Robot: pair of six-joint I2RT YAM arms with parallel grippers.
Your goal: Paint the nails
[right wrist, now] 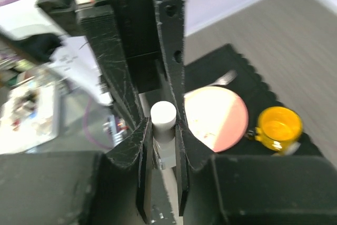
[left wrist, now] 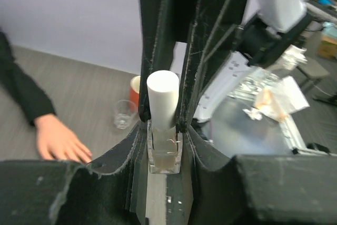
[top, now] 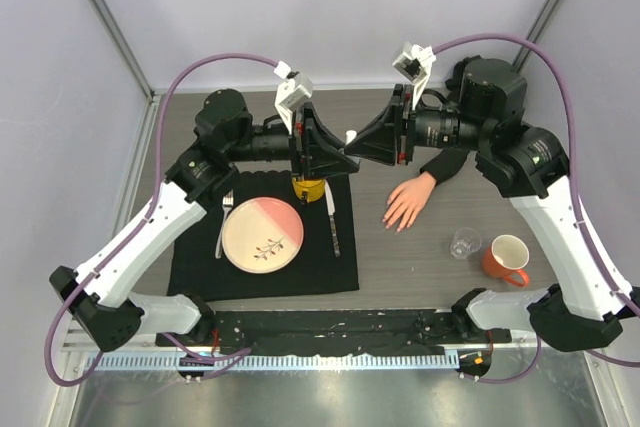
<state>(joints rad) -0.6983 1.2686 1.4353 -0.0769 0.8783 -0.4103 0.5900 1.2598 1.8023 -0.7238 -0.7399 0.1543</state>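
The mannequin hand (top: pixel 408 202) lies palm down on the table with spread fingers and a black sleeve; it also shows in the left wrist view (left wrist: pixel 60 140). Its nails are too small to make out. Both grippers meet in the air above the mat's far edge. My left gripper (top: pixel 338 152) (left wrist: pixel 164 154) is shut on the small clear bottle (left wrist: pixel 164 156). My right gripper (top: pixel 364 145) (right wrist: pixel 162 127) is shut on the bottle's white cap (right wrist: pixel 162 115) (left wrist: pixel 162 98). The bottle stands upright between them.
A black mat (top: pixel 200 267) holds a pink plate (top: pixel 262 234), a fork (top: pixel 224 222), a knife (top: pixel 332 222) and a yellow cup (top: pixel 308 188). A clear glass (top: pixel 465 243) and an orange mug (top: pixel 506 259) stand near the hand at front right.
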